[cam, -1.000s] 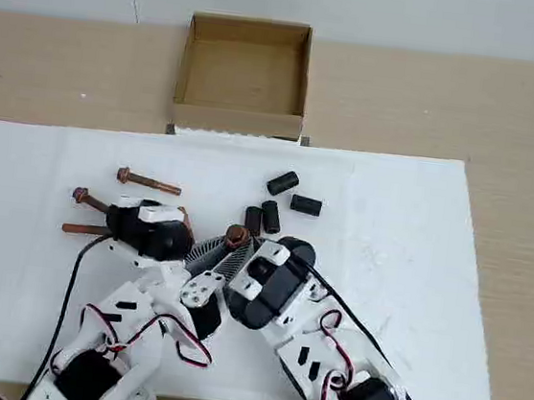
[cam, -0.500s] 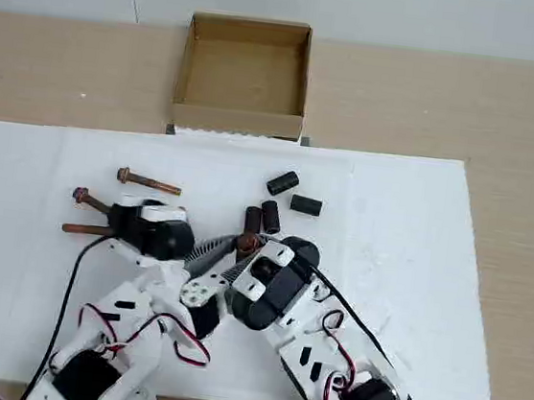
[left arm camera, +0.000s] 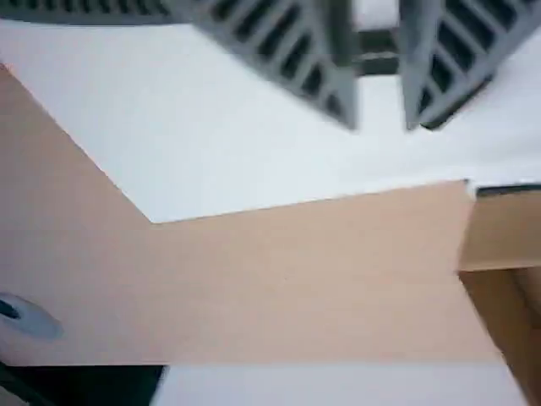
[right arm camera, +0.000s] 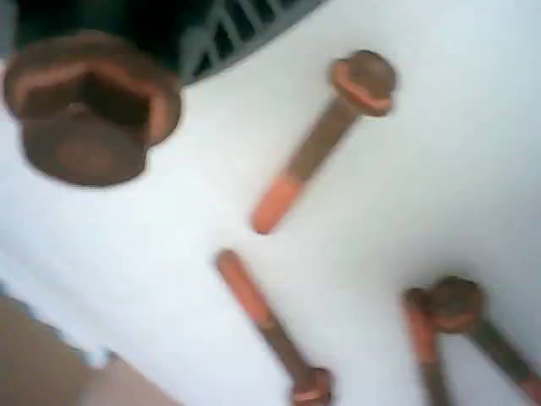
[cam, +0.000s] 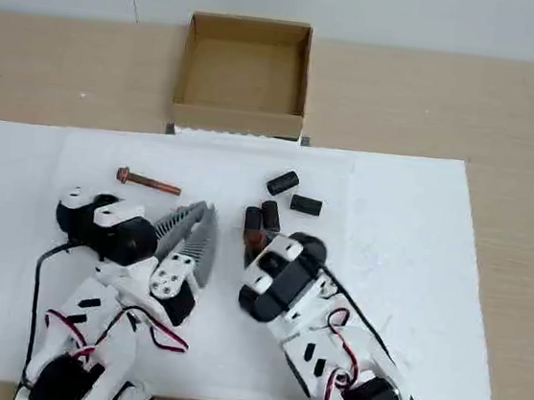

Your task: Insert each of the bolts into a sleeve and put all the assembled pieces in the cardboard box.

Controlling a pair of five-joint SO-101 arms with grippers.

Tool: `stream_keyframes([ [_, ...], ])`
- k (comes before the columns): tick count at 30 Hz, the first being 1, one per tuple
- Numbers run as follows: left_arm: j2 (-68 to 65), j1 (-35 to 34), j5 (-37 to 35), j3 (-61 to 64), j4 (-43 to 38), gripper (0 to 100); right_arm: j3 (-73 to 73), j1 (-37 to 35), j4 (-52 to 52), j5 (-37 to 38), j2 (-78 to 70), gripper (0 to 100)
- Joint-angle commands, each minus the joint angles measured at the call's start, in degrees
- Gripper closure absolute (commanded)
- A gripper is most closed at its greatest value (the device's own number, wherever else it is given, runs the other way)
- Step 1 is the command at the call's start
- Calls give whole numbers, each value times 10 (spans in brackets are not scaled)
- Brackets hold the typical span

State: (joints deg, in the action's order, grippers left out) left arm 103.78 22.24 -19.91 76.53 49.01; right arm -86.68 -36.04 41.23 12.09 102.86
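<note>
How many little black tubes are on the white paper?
4. One sleeve lies nearest the cardboard box, another beside it, two together by the right gripper. An arm may hide more.

- box [cam: 238, 119]: plain brown cardboard
- table [cam: 70, 62]: light tan wood
- sheet [cam: 408, 235]: white
- sleeves [cam: 306, 204]: black
- bolt [right arm camera: 84, 110]: dull copper-brown head
- other bolts [right arm camera: 321, 139]: brown, turning orange toward the tips
- left fingers [left arm camera: 296, 51]: grey, slatted
- arms [cam: 313, 345]: white shells, black motors, red and black wires
</note>
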Motion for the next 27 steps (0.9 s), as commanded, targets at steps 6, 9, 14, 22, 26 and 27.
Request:
stream_keyframes([
  [6, 4, -127, 105, -10, 2, 994, 29, 126, 58, -123, 7, 995],
  [9, 4, -171, 122, 24, 3, 994, 32, 151, 69, -170, 4, 995],
  [14, 4, -210, 125, 80, 3, 994, 48, 154, 69, -204, -7, 995],
  [22, 4, -240, 127, 153, 2, 994, 229, 154, 36, -252, -270, 995],
  [26, 4, -241, 127, 184, 1, 994, 368, 154, 1, -252, -451, 995],
  [27, 4, -241, 127, 189, 1, 994, 402, 154, -8, -251, -493, 995],
])
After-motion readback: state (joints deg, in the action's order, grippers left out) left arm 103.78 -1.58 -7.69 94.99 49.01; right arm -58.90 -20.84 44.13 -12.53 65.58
